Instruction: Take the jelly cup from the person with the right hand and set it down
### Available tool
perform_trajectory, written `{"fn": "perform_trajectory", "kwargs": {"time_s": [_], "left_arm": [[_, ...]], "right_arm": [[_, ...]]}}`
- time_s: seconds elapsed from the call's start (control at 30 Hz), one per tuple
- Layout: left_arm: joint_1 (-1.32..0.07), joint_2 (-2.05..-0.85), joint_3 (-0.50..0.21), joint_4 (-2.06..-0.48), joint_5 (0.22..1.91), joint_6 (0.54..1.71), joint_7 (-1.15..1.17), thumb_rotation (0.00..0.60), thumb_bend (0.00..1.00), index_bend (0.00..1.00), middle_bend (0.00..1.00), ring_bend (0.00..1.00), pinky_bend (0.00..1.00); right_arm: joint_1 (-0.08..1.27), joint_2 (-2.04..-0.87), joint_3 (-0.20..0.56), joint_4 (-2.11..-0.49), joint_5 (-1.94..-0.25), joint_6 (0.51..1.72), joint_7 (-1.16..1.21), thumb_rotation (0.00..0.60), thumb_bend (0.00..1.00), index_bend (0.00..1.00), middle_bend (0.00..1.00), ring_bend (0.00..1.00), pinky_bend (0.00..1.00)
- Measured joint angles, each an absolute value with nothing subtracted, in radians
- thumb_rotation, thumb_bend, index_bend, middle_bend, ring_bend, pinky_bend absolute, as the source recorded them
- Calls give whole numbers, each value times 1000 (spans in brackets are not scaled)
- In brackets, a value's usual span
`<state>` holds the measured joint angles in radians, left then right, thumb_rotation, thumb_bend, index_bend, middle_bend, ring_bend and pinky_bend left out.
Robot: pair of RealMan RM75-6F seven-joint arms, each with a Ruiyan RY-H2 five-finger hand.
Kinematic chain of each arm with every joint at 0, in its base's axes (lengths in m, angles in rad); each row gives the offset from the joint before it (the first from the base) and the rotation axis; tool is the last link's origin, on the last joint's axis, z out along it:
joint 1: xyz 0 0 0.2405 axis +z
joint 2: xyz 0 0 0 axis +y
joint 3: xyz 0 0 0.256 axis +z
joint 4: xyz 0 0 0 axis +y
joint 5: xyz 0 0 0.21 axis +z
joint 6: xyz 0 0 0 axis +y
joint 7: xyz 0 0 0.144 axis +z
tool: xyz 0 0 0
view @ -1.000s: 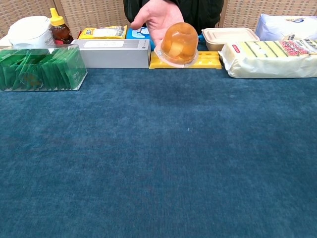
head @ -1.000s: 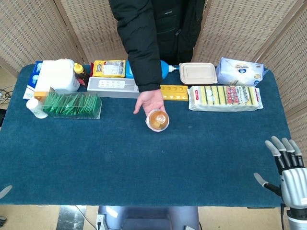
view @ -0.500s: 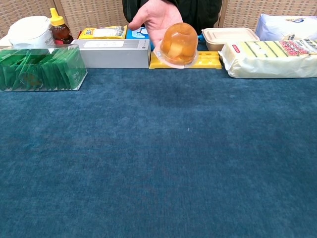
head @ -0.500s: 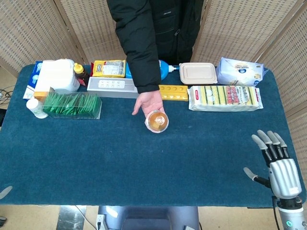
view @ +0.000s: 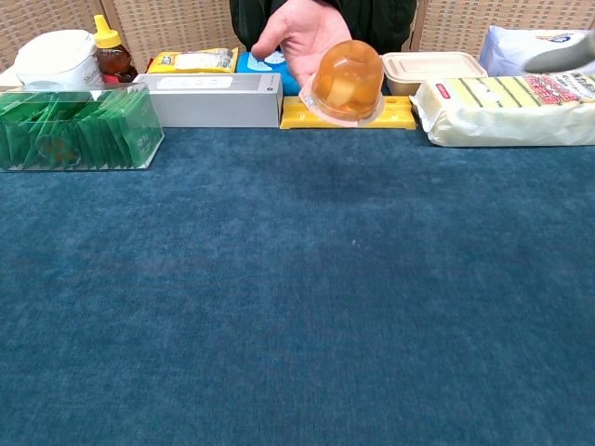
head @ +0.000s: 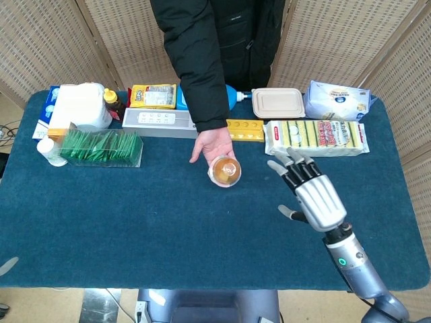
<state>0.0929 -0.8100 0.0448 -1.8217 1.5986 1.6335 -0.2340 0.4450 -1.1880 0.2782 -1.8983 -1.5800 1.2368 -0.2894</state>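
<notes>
Your right hand hovers over the blue bench, fingers spread apart, holding nothing, palm down, tips toward the far side. The jelly cup is off to its left, near but apart, resting in the person's hand above the bench; chest view shows the cup orange, dome toward the camera, in front of a yellow tray. Sponge pack sits just beyond your fingers. Green packet box and grey box lie far left. Your left hand shows only as a fingertip at the bench's near-left edge; can't tell its state.
</notes>
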Motion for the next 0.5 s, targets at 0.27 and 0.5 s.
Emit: {"fn": "perform_trajectory", "kwargs": {"time_s": [0.27,0.5], "left_arm": [[87,-798,40,-1811,1584,1623,-278,600,75,0,0,0,68],[87,-790,38,-1798,1576,1623,-317,600,75,0,0,0,68]], "right_arm": [[596,-1321,323,-1865,-1404,1099,-431,600,195,182,164,122,174],[665,-1382,337,-1823,-1296,1058,-516,600,224,187,175,140,230]]}}
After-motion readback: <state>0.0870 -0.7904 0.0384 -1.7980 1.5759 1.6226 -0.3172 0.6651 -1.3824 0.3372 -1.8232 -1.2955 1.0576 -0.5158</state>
